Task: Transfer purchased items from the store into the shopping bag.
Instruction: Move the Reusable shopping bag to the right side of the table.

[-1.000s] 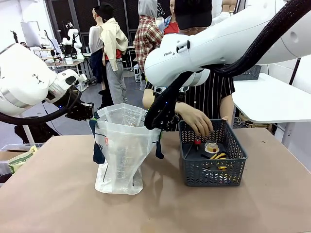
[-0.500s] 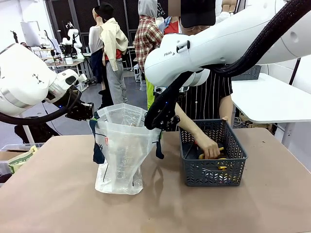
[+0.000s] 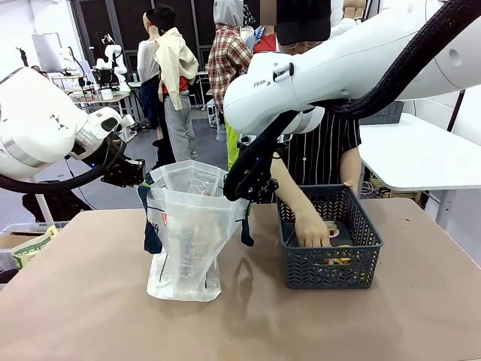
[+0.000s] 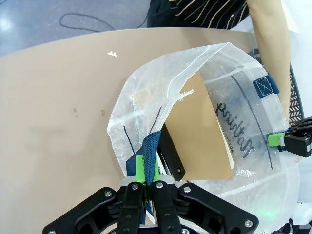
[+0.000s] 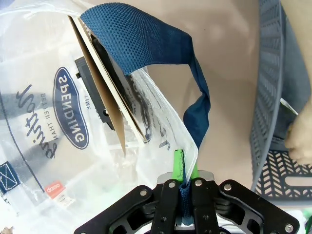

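The left fingers (image 4: 143, 168) are clenched on a navy strap (image 4: 150, 142) of the bag (image 4: 161, 92), which is pinched between the green pads. The right fingers (image 5: 178, 165) are likewise clenched, on the second strap (image 5: 146, 44), which is looped up toward 11 o'clock in the right wrist view. In the front view the bag is held open and upright on the tabletop (image 3: 90, 301), with the left fingers at its 10 o'clock rim and the right fingers at 2 o'clock. A flat brown card (image 4: 204, 131) and a dark pack (image 4: 170, 156) beside it are seen standing inside the bag. At 3 o'clock of the bag, near but apart, the dark grey basket (image 3: 331, 267) is set on the tabletop. A person's hand (image 3: 312, 229) is lowered into the basket, and a yellow-handled tool (image 3: 340, 260) is glimpsed through its mesh front.
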`<state>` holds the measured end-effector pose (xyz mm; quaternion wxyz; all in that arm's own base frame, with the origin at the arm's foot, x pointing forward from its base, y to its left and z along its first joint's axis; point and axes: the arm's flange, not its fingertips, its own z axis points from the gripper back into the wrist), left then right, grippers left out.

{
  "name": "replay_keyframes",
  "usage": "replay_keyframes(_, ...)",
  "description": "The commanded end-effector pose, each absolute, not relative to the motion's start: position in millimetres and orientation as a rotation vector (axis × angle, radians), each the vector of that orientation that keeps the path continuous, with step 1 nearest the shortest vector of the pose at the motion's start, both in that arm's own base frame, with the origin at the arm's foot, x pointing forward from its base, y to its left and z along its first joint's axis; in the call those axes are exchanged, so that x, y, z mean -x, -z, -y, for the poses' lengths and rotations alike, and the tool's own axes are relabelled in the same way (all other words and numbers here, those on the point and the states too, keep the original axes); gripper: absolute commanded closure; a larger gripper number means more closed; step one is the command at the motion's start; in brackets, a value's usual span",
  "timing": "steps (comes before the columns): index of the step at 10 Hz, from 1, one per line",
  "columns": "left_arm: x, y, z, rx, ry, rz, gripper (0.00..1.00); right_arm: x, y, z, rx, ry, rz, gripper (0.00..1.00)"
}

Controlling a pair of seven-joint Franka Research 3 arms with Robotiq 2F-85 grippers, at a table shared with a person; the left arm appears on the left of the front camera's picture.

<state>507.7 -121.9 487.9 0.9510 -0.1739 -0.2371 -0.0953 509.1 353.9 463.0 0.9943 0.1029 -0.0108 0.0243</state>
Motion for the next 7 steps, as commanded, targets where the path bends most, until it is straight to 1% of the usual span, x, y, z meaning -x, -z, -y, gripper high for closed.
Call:
replay_keyframes(1, -503.8, -488.2, 119.1, 0.348, 0.187, 0.498, 1.0, -508.4, -464.1, -352.2, -0.209, -0.044, 0.021, 1.0)
replay_keyframes(7, -503.8, -488.2, 119.1, 0.348, 0.187, 0.498, 1.0, -508.4, -464.1, -352.2, -0.209, -0.044, 0.021, 1.0)
